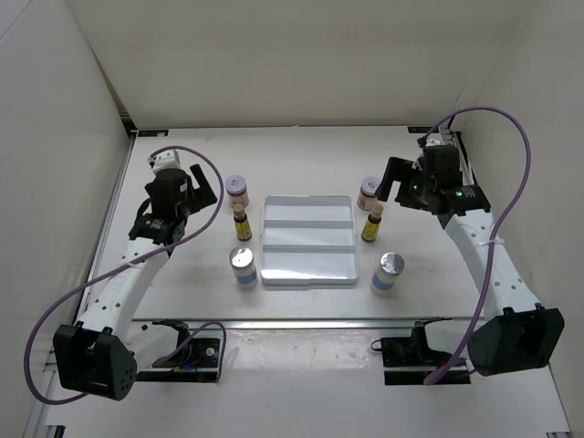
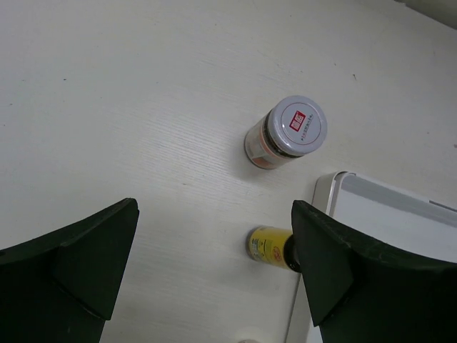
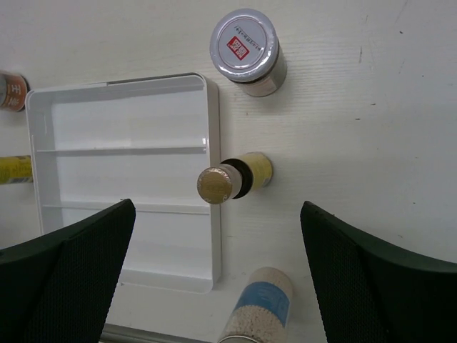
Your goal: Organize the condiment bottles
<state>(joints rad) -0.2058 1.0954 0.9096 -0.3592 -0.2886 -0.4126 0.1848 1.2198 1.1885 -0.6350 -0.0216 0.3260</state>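
White table (image 1: 301, 164) inside pale walls (image 1: 301, 64); left gripper (image 2: 214, 236) and right gripper (image 3: 214, 214) spread, empty.

I work on a pale white wood-grain table (image 1: 310, 155), boxed in by a plain white back wall (image 1: 301, 64), a white left wall (image 1: 55, 137) and a white right wall (image 1: 538, 109). The light is soft and even. A silver metal rail (image 1: 301, 323) edges the table's near side.

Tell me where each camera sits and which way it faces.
Top external: above and behind the bases, looking down on the table; both arms, left claw and right claw show.
Left wrist: looking down at the left jar; its open fingers show.
Right wrist: looking down at the right jar; its open fingers show.
Shared: the white tray appears in all three.
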